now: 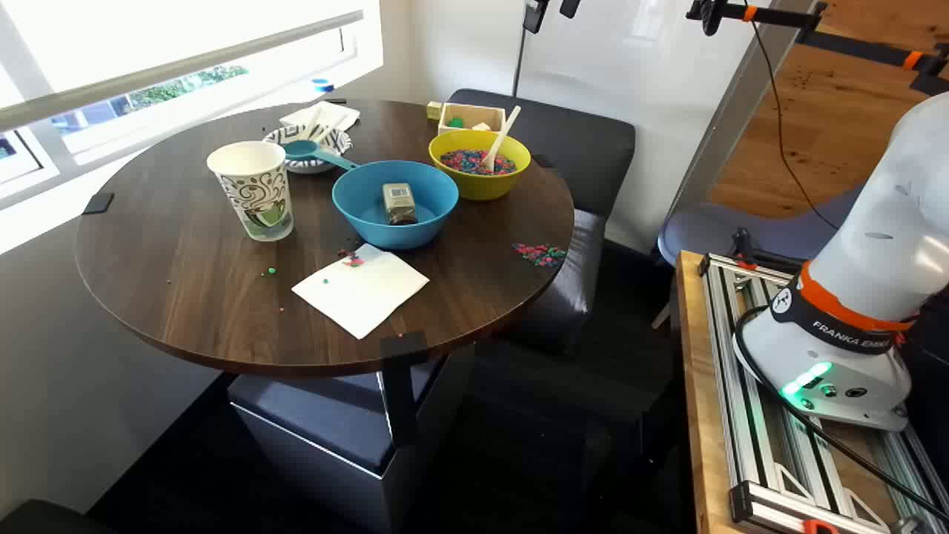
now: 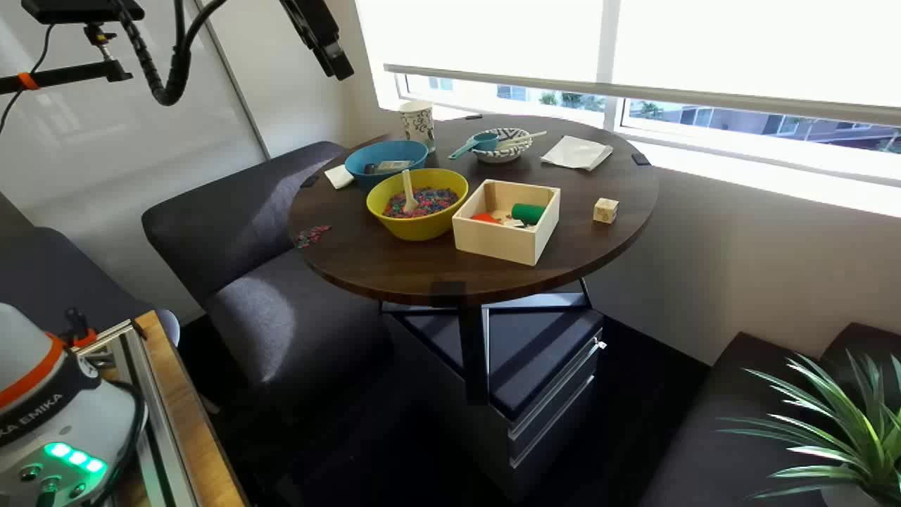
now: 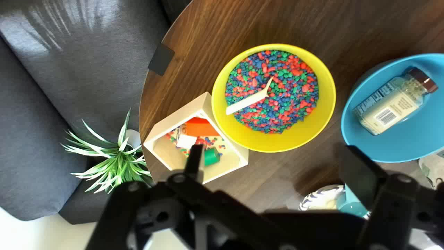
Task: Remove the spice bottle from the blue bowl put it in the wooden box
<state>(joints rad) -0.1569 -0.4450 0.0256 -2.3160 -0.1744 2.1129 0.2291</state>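
**Blue round bowl (image 1: 393,237) holds one clear, brown-capped spice bottle (image 3: 397,102)**

The bottle lies on its side in that bowl; a round yellow bowl (image 2: 408,230) stands between it and one rectangular, pale wooden box (image 2: 493,241). One black gripper (image 3: 275,161) hangs above one round, dark-brown table (image 1: 185,297), its two fingers (image 3: 362,173) spread wide apart.

Bowls number three: the blue, the yellow with one pale spoon (image 3: 248,101) in red, green and blue grains (image 3: 274,116), and a dark-and-white patterned bowl (image 2: 496,155) bearing one teal scoop (image 1: 302,150). Around them are one printed paper cup (image 1: 256,193), one small pale cube (image 2: 605,210) and two white paper napkins (image 1: 361,291).

The wrist view shows both fingers; both exterior views catch only part of the gripper. Loose grains inside the box, beside one green cylinder (image 3: 211,156) and one orange piece (image 3: 199,127), are plain in the wrist view; in both exterior views its walls hide some floor. In an exterior view one spiky green plant (image 2: 862,443) shows at the corner, as in the wrist view.
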